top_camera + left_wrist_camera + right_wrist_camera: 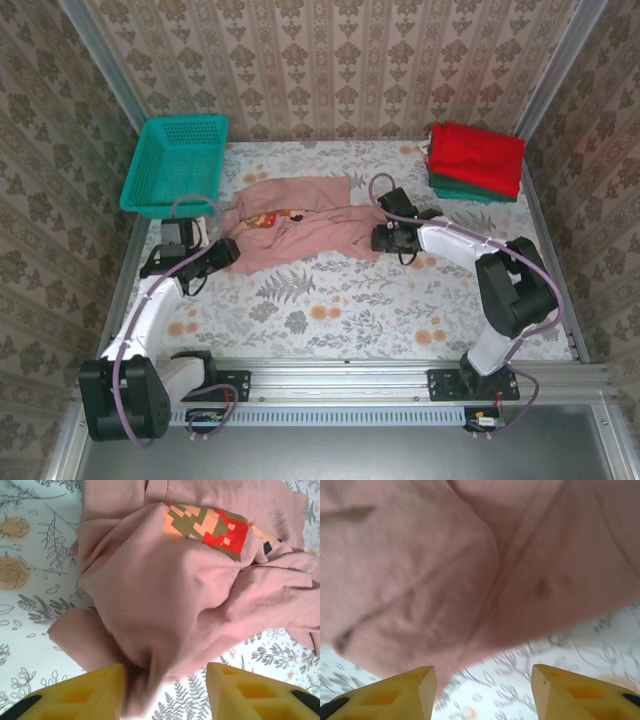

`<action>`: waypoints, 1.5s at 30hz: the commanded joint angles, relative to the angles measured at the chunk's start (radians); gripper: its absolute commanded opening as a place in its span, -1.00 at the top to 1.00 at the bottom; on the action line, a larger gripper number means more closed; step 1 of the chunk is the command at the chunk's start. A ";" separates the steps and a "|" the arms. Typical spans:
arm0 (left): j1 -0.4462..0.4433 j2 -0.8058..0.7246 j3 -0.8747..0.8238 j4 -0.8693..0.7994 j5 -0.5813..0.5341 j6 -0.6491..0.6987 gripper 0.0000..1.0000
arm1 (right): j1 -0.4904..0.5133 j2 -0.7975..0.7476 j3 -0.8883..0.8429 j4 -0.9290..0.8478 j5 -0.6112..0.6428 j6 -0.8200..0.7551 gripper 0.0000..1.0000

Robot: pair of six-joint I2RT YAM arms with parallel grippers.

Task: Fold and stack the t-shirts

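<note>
The pink t-shirt point(295, 225) lies bunched up on the table point(350, 310), just beside the teal basket point(150, 165), on its right side. It is not flat. Its little blocky picture point(210, 525) faces up, with folds running across it.

My left gripper point(225, 252) sits near the basket, at the shirt's closest edge. Its yellow fingers point(80, 692) stand apart. A bit of pink cloth lies in the gap, but they are not squeezing it. My right gripper point(385, 237) is at the shirt's other edge, farther from the basket. Its fingers point(395, 692) stand apart too and hold nothing.

I think this shirt is light, soft and floppy. It will sag and fold over itself when I lift it. It cannot break. It may slide a little on the smooth table. I would pinch it at two spots along one hem, one for each gripper, and pull it flat.

I count one pink shirt. Well apart from the basket, in the far right corner, is one folded red shirt point(478, 155) on top of dark green cloth point(460, 190). I cannot tell if the green is one shirt or more. There is one basket.
</note>
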 commanded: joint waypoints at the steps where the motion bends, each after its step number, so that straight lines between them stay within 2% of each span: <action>1: 0.003 -0.020 -0.048 -0.018 0.046 -0.016 -0.12 | 0.080 0.050 0.039 0.001 -0.023 0.015 -0.11; 9: 0.006 -0.036 -0.093 -0.039 0.017 -0.027 -0.26 | 0.174 0.150 0.052 -0.048 0.095 0.089 -0.09; 12: -0.011 -0.046 -0.133 0.019 0.001 -0.048 -0.49 | 0.189 0.159 0.051 -0.073 0.169 0.094 -0.07; 15: -0.044 0.047 -0.111 0.076 -0.007 -0.055 -0.55 | 0.182 0.183 0.071 -0.099 0.198 0.092 0.13; 19: -0.061 0.228 -0.026 0.101 0.004 -0.045 -0.42 | 0.177 0.191 0.111 -0.136 0.260 0.062 0.41; 22: -0.077 0.224 -0.042 0.103 0.012 -0.051 -0.43 | 0.170 0.182 0.143 -0.189 0.298 0.024 0.68; 26: -0.122 0.062 -0.099 0.058 -0.070 -0.067 -0.60 | 0.171 0.113 0.160 -0.235 0.329 -0.018 1.00; 27: -0.142 0.031 -0.101 0.041 -0.092 -0.057 -0.59 | 0.172 0.081 0.155 -0.245 0.335 -0.020 1.00; 29: -0.194 0.007 -0.096 0.003 -0.153 -0.038 -0.42 | 0.172 -0.002 0.132 -0.255 0.338 -0.029 1.00; 36: -0.213 0.210 -0.032 0.008 -0.167 0.016 -0.44 | 0.171 -0.282 0.046 -0.270 0.320 -0.027 1.00; 38: -0.224 0.227 -0.022 0.032 -0.135 0.015 -0.33 | 0.170 -0.348 0.031 -0.281 0.327 -0.032 1.00; 39: -0.234 0.230 -0.019 0.038 -0.138 0.016 -0.22 | 0.170 -0.371 0.027 -0.292 0.337 -0.033 1.00; 40: -0.238 0.234 -0.014 0.037 -0.141 0.020 0.04 | 0.170 -0.386 0.024 -0.301 0.342 -0.033 1.00; 42: -0.232 0.236 0.021 -0.001 -0.122 0.033 0.71 | 0.167 -0.430 0.015 -0.313 0.348 -0.037 1.00; 43: -0.225 0.224 0.041 -0.024 -0.105 0.039 0.90 | 0.166 -0.450 0.013 -0.321 0.350 -0.037 1.00; 45: -0.213 0.160 0.076 -0.051 -0.074 0.041 1.00 | 0.161 -0.505 0.021 -0.344 0.358 -0.039 1.00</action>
